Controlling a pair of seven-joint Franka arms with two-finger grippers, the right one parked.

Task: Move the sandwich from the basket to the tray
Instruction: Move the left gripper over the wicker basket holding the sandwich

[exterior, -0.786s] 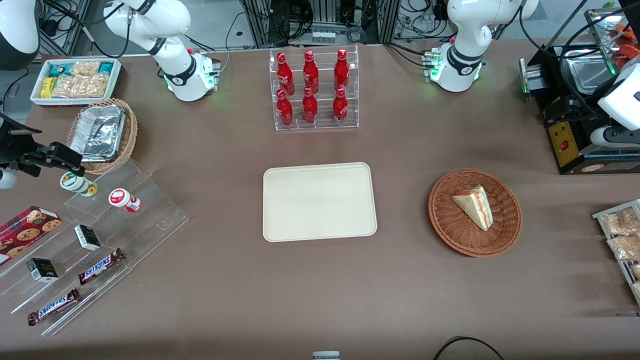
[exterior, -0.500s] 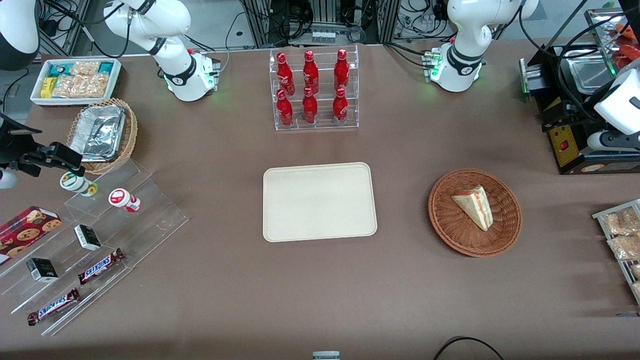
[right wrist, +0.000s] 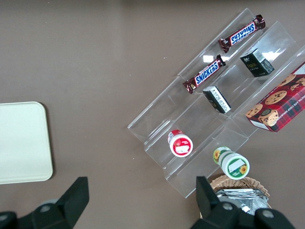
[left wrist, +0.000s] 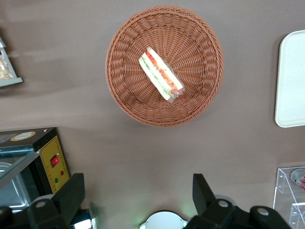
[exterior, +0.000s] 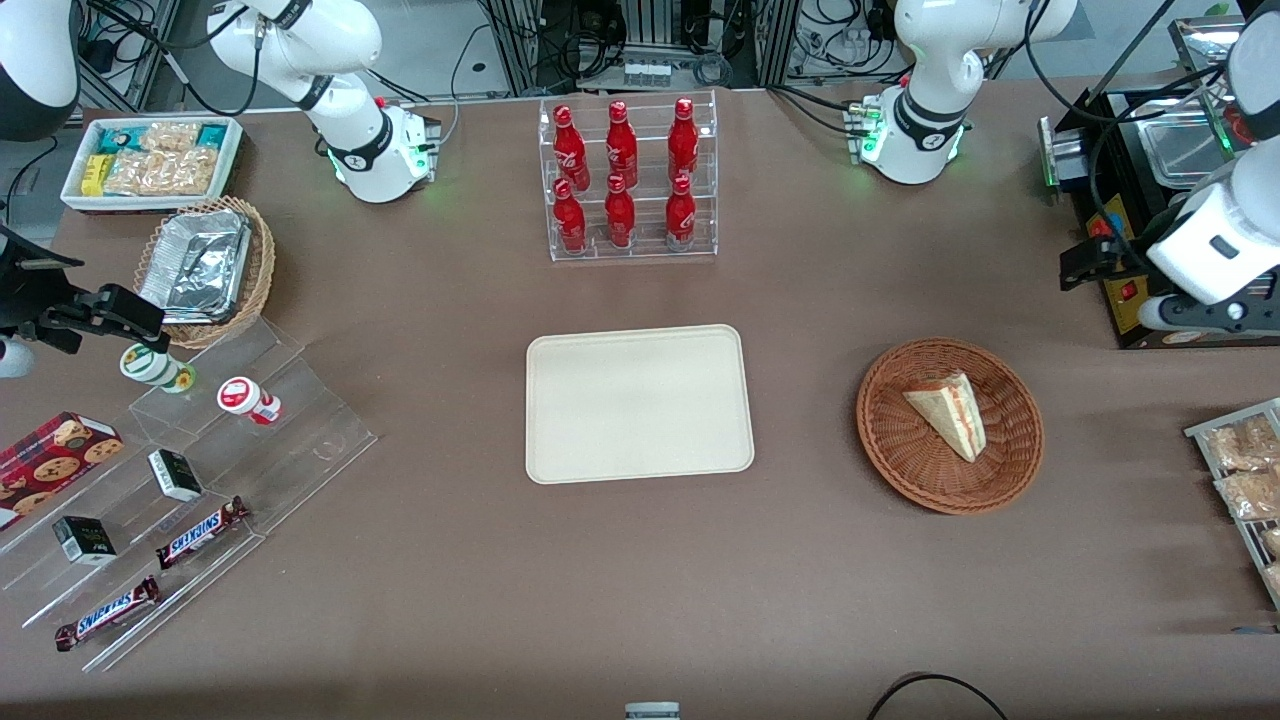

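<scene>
The sandwich is lying in the basket, toward the working arm's end from the tray. The gripper is held high beside the basket, fingers spread wide, nothing held. The reach is just started; next it must be lowered over the sandwich.

- Clear rack held six red bottles, at the desk edge farthest from the front camera.
- Toward the parked arm's end: white bin of snacks, tan wicker basket with foil containers, stepped acrylic stand carrying Snickers bars, a cookie box, small cups.
- Black box with a red button sat toward the working arm's end.
</scene>
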